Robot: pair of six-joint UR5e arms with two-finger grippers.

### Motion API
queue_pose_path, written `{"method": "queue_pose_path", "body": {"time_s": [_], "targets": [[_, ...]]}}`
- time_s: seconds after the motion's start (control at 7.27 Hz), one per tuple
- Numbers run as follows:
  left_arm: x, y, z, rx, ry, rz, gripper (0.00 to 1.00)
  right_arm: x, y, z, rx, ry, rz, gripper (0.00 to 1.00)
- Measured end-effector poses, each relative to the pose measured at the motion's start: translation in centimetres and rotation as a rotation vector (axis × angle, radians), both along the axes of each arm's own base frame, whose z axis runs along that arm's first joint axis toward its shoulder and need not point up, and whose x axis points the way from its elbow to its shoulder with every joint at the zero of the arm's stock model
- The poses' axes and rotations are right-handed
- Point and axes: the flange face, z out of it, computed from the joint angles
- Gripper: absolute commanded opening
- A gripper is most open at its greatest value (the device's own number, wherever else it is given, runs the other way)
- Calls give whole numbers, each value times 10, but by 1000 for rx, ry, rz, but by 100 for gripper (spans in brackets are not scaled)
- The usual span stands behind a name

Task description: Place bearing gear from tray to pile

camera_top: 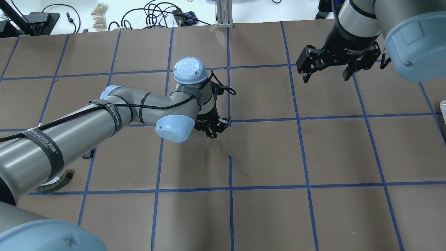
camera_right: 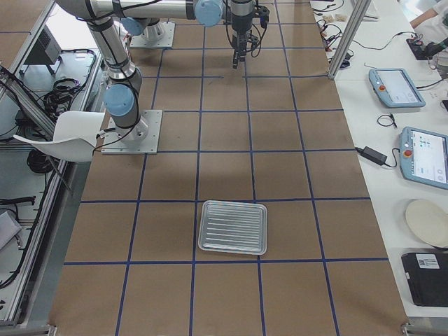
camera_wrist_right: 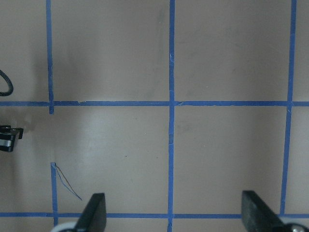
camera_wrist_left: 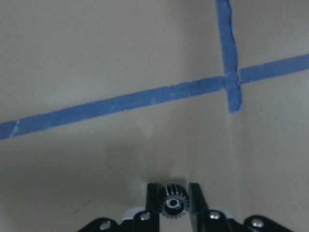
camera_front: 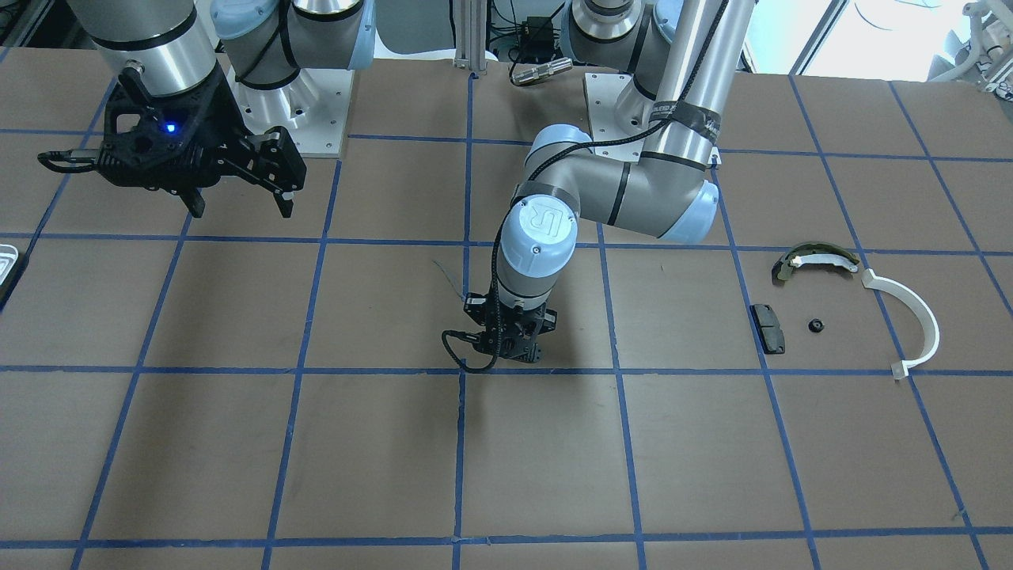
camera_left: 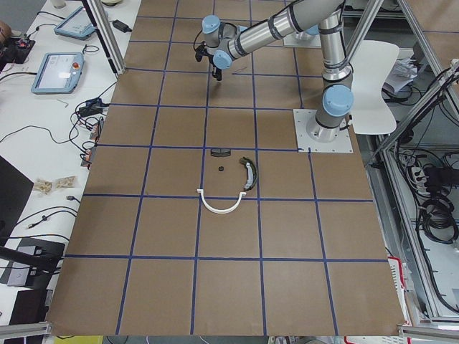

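My left gripper (camera_wrist_left: 173, 205) is shut on a small black toothed bearing gear (camera_wrist_left: 173, 203), held just above the brown table near a blue tape crossing. It is at the table's middle in the front-facing view (camera_front: 516, 356) and overhead view (camera_top: 213, 133). The pile lies apart on my left side: an olive-and-white curved shoe (camera_front: 815, 260), a white semicircular strip (camera_front: 912, 321), a black pad (camera_front: 768, 327) and a small black round part (camera_front: 815, 324). The silvery ridged tray (camera_right: 233, 227) is empty and shows as a sliver in the front-facing view (camera_front: 6, 265). My right gripper (camera_front: 237, 207) hovers open and empty.
The arm bases (camera_front: 297, 111) stand at the robot's edge of the table. The right gripper also shows in the overhead view (camera_top: 325, 75) and its own wrist view (camera_wrist_right: 176, 215), over bare brown table with blue tape lines. A loose tape end (camera_top: 238, 167) lies near the middle.
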Motion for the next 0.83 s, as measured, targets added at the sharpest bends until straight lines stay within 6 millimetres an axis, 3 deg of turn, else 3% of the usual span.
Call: {"method": "queue_pose_path", "body": {"time_s": [0.14, 0.28, 0.55, 0.83], "targets": [[27, -15, 16, 28, -9, 0, 0, 0, 0, 0, 0, 0, 0, 100], [70, -32, 33, 58, -30, 13, 0, 0, 0, 0, 0, -2, -1, 100], [196, -60, 50, 99, -74, 31, 0, 0, 0, 0, 1, -5, 0, 100], [327, -58, 52, 131, -116, 4, 0, 1, 0, -1, 2, -6, 0, 100]]}}
